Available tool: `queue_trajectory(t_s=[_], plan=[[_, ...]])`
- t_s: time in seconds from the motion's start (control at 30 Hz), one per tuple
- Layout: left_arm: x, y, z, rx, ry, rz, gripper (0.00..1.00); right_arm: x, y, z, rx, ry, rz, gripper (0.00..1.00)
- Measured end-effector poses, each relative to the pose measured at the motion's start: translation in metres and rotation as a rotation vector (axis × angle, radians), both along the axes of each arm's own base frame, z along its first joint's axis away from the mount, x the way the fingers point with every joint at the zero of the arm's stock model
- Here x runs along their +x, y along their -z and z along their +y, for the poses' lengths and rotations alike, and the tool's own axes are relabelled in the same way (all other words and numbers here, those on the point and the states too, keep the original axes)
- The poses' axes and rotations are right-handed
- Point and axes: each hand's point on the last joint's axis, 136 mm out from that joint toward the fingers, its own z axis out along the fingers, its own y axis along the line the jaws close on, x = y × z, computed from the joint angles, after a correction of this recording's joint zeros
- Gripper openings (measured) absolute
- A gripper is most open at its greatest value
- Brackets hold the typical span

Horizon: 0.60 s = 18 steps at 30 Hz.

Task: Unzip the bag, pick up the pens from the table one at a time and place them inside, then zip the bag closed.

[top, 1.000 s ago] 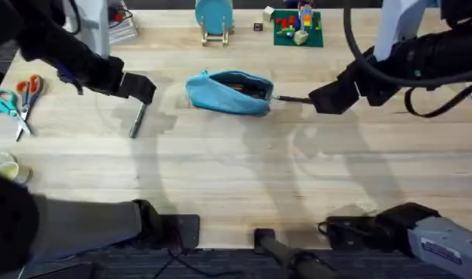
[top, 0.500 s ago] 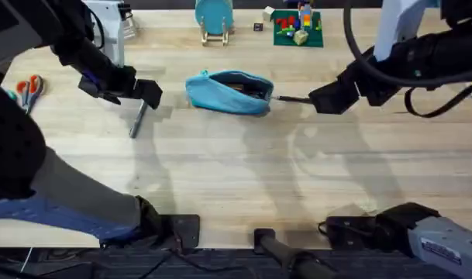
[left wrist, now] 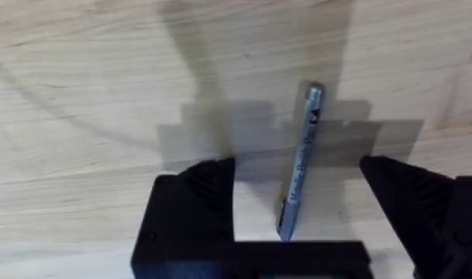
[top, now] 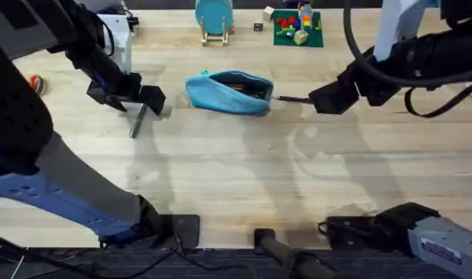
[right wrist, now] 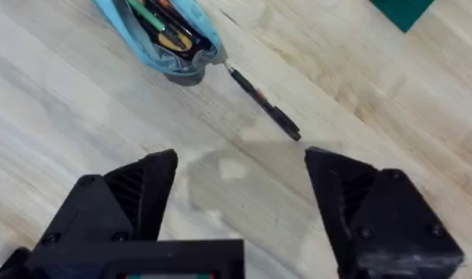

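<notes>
Item: table point(top: 243, 178), light wood, bare across the lower half of the overhead frame. Item: left gripper point(top: 136, 99), upper left, jaws spread wide and holding nothing, poised over the silver pen point(top: 136, 122); in the left wrist view that pen point(left wrist: 301, 159) lay flat on the wood between the two fingers, nearer the right one, its length running along the gap. Item: right gripper point(top: 322, 99), upper right, likewise released and empty, held well above the table. Item: black pen point(right wrist: 263, 102), lying on the table with one end almost touching the bag's right end. Item: bag point(top: 229, 93), light blue, upper centre, unzipped with dark contents visible in its mouth point(right wrist: 162, 31). Judgement: the step in hand appeared to be collecting the silver pen; done well, it would call for centring the pen between the fingers, descending until the tips brushed the wood, then closing across the barrel near its middle so it lifted level.
</notes>
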Motion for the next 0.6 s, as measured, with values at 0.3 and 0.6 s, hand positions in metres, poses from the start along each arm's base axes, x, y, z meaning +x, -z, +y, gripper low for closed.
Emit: queue_trajectory(t_s=[0.3, 0.6], plan=[[0.0021, 0.0008, 0.0057, 0.022, -0.009, 0.002, 0.491, 0.0001, -0.0001, 0.0, 0.0, 0.0, -0.001, 0.998], [0.0011, -0.0001, 0.0017, 0.001, -0.009, 0.006, 0.049, 0.0001, 0.0, 0.0, 0.0, 0.0, 0.0, 0.996]])
